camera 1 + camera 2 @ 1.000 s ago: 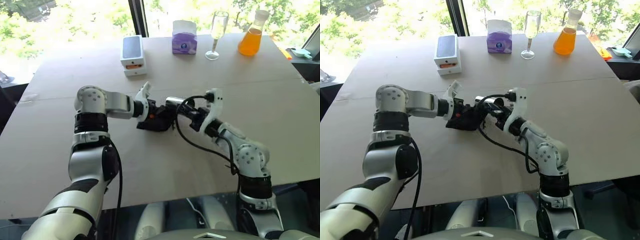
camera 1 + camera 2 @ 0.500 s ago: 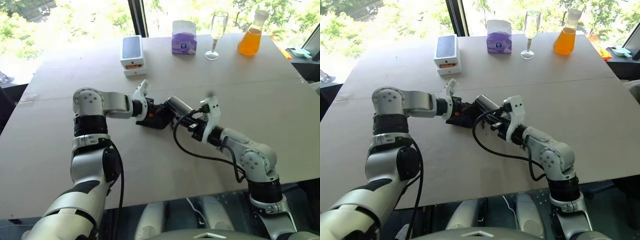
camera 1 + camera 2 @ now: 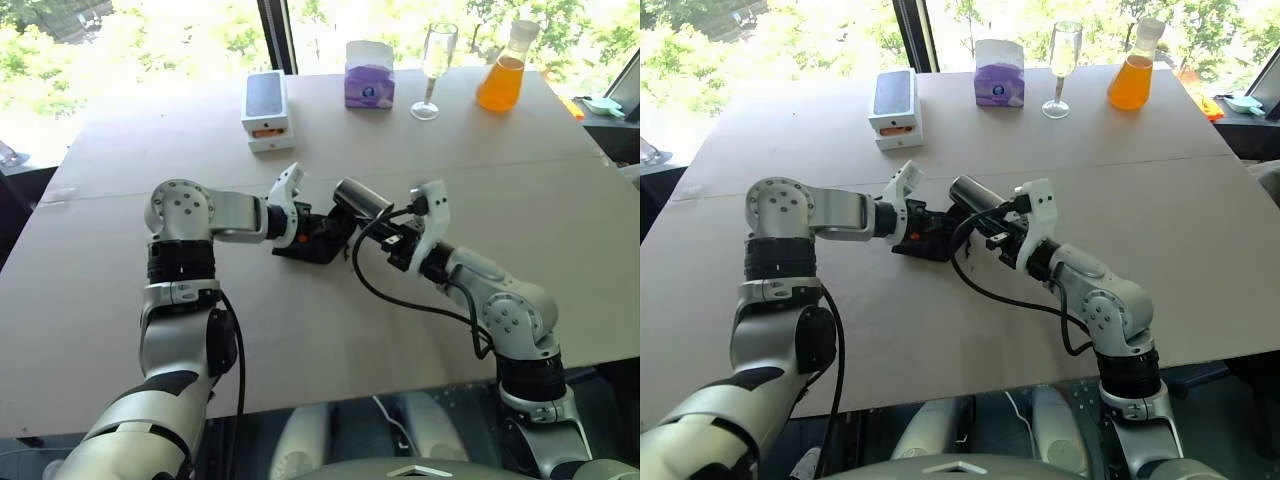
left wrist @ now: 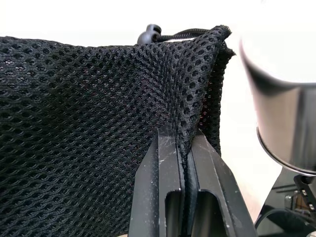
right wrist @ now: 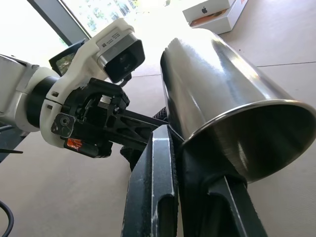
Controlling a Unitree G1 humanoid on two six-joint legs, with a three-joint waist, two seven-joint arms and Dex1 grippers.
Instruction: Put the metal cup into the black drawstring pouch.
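The black drawstring pouch (image 4: 89,113), a mesh bag, hangs just above the table's middle with my left gripper (image 4: 183,143) shut on its edge. Its cord knot (image 4: 148,34) sits at the far corner. The metal cup (image 3: 360,198) is a shiny steel tumbler lying tilted, its base pointing at the pouch's upper corner. My right gripper (image 5: 185,148) is shut on the cup's rim, one finger outside and one inside the mouth. The cup (image 5: 222,94) sits right beside the pouch (image 3: 300,248); I cannot tell whether they touch.
At the table's far side stand a white phone box (image 3: 267,110), a purple tissue box (image 3: 368,75), a clear wine glass (image 3: 435,65) and a flask of orange liquid (image 3: 500,72). A black cable (image 3: 400,297) loops under my right wrist.
My right wrist has rolled, and the cup now tilts with its base raised toward the pouch. The left gripper has stayed in place with the pouch, rolling slightly.
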